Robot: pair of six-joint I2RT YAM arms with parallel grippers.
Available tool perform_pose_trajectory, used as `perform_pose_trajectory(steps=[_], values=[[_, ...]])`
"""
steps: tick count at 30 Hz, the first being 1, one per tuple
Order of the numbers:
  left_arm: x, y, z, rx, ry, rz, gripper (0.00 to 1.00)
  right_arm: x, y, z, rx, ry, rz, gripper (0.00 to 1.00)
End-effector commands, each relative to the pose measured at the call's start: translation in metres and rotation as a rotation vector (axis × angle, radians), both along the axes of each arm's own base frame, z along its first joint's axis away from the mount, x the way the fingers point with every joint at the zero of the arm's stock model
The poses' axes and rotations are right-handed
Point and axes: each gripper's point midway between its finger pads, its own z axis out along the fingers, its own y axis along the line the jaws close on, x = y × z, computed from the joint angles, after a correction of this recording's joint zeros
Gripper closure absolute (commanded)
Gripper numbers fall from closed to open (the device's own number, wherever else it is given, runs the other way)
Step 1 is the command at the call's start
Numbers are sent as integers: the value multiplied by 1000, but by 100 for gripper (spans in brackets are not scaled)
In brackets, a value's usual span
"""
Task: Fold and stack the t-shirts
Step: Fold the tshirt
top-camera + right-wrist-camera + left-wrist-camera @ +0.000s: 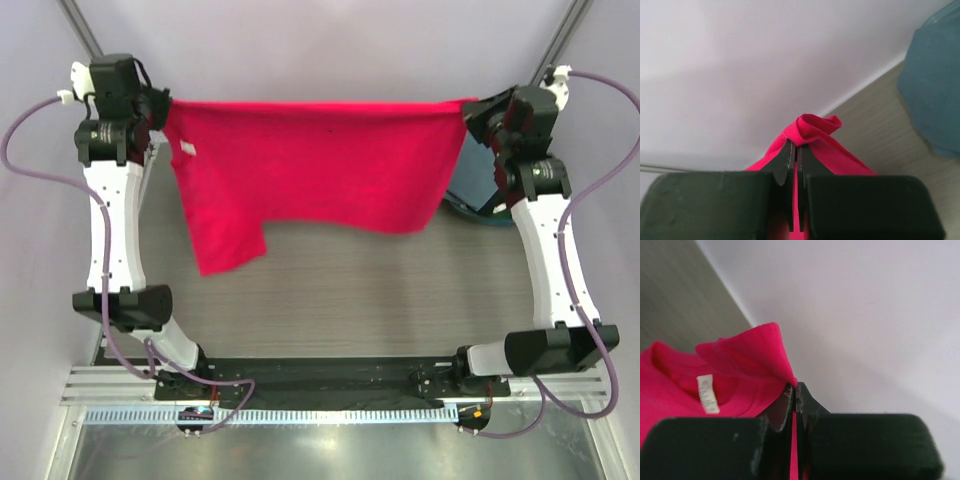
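Hanging above the far half of the table (350, 300), the red t-shirt (310, 165) is stretched by its top edge, its lower left part drooping lowest. A grey-blue container (478, 178) sits just past its right edge. The left pincer (795, 390) is clamped on its left corner and the right pincer (796, 147) on its right corner. A white label (707, 393) sits by the collar.

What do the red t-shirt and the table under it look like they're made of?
The red t-shirt: soft knit cloth, likely cotton jersey, matte; it sags and creases as it hangs, and has a sewn white neck label. The table: probably grey-brown wood-grain laminate, low sheen, with fine streaks; real wood can't be ruled out.
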Motion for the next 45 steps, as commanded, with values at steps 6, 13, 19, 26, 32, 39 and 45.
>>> perform_pose_trajectory(steps=[6,13,19,26,32,39,45], values=[[30,21,39,7,-203,8,100,37,2,45,102,-120,129,99],[47,-1,-85,-6,-91,-79,100,68,11,-77,152,-2,200,99],[7,2,-196,21,82,-27,100,52,2,-186,157,160,177,99],[-55,-3,-288,20,215,-57,100,-9,11,-286,194,312,192,99],[-114,-1,-332,75,298,-84,100,-76,8,-323,158,374,164,99],[-169,-12,-353,18,295,-115,100,-138,-1,-331,121,382,104,98],[-211,-11,-370,-4,383,-70,100,-168,-8,-328,103,393,57,95]])
